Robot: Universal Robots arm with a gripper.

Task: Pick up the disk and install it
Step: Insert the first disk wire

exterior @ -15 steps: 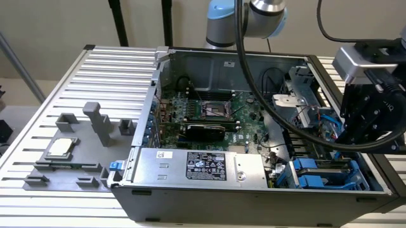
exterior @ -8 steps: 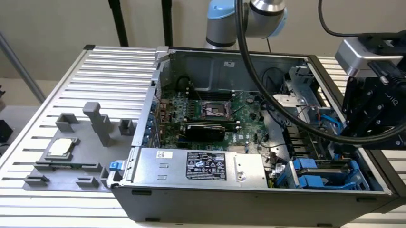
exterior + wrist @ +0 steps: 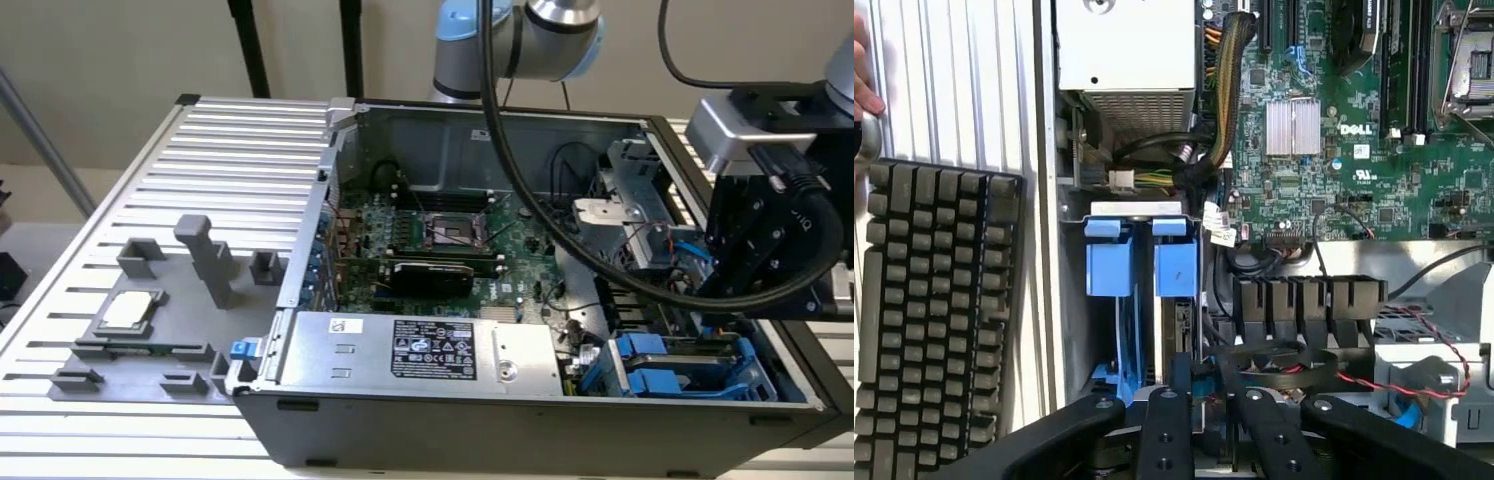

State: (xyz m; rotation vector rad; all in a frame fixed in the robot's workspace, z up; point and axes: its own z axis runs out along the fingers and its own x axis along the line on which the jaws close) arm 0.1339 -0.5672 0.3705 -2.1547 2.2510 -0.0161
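From where I stand the disk (image 3: 1182, 325) looks to be in the drive bay, at the near corner of the PC case (image 3: 427, 440) on the exterior view's right. Two blue carriers stand there side by side, one front (image 3: 1110, 268) with its twin (image 3: 1175, 268) beside it; I take the HDD to be the grey metal edge in the twin, tho' I can't be sure. The gripper (image 3: 1204, 365) hangs over that side of the case, near the bay. Its two fingers are a little apart w/ a narrow gap, nothing visible clamped in it, and I can't tell whether the tips touch anything below. No sign of an install done so far, AFAICT. As for handling: an HDD should be a stiff, fairly heavy block for its size, smooth metal on the faces and so apt to slip, and no friend of knocks — the plastic rails will flex a bit. Best hold is prob. square across the two long sides, near the middle of the weight, or on the blue front if it's only to be drawn straight up; a crooked pull could jam it vs. the bay walls.
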